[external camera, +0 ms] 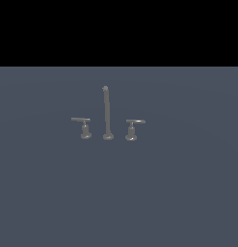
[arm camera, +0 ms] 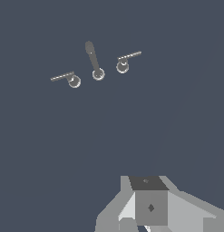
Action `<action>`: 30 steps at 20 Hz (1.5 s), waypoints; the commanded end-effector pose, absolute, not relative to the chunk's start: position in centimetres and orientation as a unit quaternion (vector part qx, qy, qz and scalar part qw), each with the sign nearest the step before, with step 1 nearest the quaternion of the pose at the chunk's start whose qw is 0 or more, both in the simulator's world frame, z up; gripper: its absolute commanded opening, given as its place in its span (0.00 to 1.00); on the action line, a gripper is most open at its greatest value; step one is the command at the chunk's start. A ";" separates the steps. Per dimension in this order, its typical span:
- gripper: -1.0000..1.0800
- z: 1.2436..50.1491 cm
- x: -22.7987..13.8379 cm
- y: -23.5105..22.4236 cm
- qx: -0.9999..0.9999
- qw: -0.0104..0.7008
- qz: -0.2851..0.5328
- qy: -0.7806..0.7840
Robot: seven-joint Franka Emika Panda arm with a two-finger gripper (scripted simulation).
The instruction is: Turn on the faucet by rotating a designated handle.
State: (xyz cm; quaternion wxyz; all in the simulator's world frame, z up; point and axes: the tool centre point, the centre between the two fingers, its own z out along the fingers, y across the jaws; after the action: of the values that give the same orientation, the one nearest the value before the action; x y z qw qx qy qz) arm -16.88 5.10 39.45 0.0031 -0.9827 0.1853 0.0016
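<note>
Exterior view: the faucet [external camera: 107, 113] stood mid-tabletop [external camera: 188, 193], its tall spout rod [external camera: 106, 111] between two levers; the handle [external camera: 133, 129] sat on the exterior view's right, bar jutting rightward, the twin lever [external camera: 83, 127] on the left. Wrist view: handle [arm camera: 126, 61], rod [arm camera: 93, 59] and twin [arm camera: 68, 79] lay well apart from the gripper body [arm camera: 152, 206]; whether the jaws were spread or pressed together could not be told.

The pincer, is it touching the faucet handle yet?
Apart. The wrist view shows the pincer low in the frame with bare floor between it and the handle. The exterior view shows nothing of the arm near the faucet.
</note>
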 end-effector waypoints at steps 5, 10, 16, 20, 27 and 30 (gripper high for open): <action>0.00 35.4 -13.0 5.5 -0.964 0.004 0.001 0.265; 0.00 32.3 -10.1 5.3 -0.946 0.005 0.001 0.324; 0.00 28.7 -6.7 4.6 -0.920 0.005 0.001 0.392; 0.00 26.3 -4.5 3.8 -0.900 0.005 0.001 0.437; 0.00 22.0 -0.7 1.8 -0.857 0.003 0.001 0.515; 0.00 20.0 0.9 0.6 -0.836 0.002 0.001 0.549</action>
State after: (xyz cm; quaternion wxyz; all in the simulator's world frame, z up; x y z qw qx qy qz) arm 0.08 1.23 21.02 0.0030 -0.8470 0.5316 0.0012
